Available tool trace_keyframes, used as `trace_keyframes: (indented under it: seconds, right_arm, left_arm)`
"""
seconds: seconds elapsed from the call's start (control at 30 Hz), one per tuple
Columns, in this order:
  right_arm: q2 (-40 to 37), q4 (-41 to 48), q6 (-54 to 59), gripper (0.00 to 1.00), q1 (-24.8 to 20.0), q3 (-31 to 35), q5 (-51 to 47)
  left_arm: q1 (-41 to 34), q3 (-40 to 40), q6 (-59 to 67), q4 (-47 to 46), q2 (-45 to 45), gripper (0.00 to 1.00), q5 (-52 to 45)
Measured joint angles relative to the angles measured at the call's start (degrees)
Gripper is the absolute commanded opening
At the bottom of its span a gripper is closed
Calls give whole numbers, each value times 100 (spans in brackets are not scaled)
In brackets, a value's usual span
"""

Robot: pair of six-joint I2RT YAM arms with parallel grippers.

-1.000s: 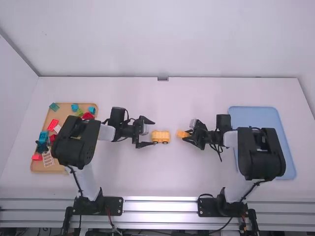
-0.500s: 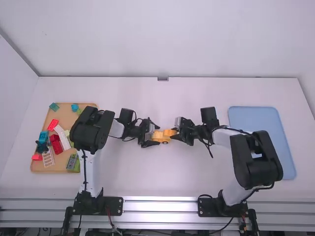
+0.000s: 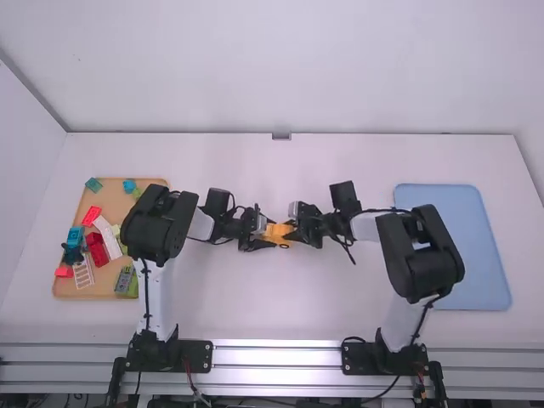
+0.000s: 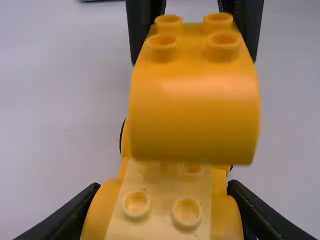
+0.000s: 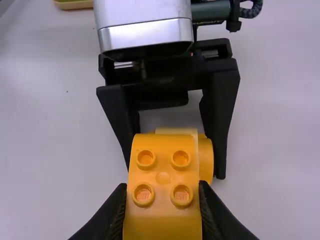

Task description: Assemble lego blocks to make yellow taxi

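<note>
My left gripper (image 3: 264,232) is at the table's middle, shut on the yellow car base (image 3: 270,241). In the left wrist view the fingers of my left gripper (image 4: 162,212) press both sides of the studded car base (image 4: 167,200). My right gripper (image 3: 294,231) faces it from the right. A curved yellow block (image 4: 195,115) hangs over the base's far part, held by the right fingers. In the right wrist view my right gripper (image 5: 162,207) is shut on the curved block (image 5: 163,175), four studs up. Whether block and base touch, I cannot tell.
On the left a wooden tray (image 3: 160,181) holds several coloured blocks, a red block (image 3: 93,216) and a white ladder piece (image 3: 83,273) among them. A blue tray (image 3: 442,194) lies on the right, partly beneath the right arm.
My left gripper has moved right and closed on the car base. My right gripper has brought the curved block leftward, from apart above the table to over the base.
</note>
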State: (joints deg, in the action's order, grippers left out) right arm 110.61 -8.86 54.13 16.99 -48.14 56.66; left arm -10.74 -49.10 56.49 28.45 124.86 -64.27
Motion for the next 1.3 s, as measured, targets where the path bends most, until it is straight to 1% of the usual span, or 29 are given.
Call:
trace_keyframes:
  seconds: [0.13,0.37,0.6,1.0,1.3]
  right_arm:
    - [157,-20,-4,0,70,-76,-4]
    - [203,-55,-11,0,72,-76,-96]
    - [444,-699,-278,0,72,-79,39]
    - [459,-645,-398,0,72,-127,-33]
    - [459,-1099,-579,0,72,76,-57]
  left_arm:
    - [0,0,0,7,0,56,15]
    - [-2,0,-170,96,0,56,92]
    - [0,0,-251,83,0,56,109]
    - [-2,0,-256,81,2,56,114]
    - [-2,0,-269,96,0,55,118]
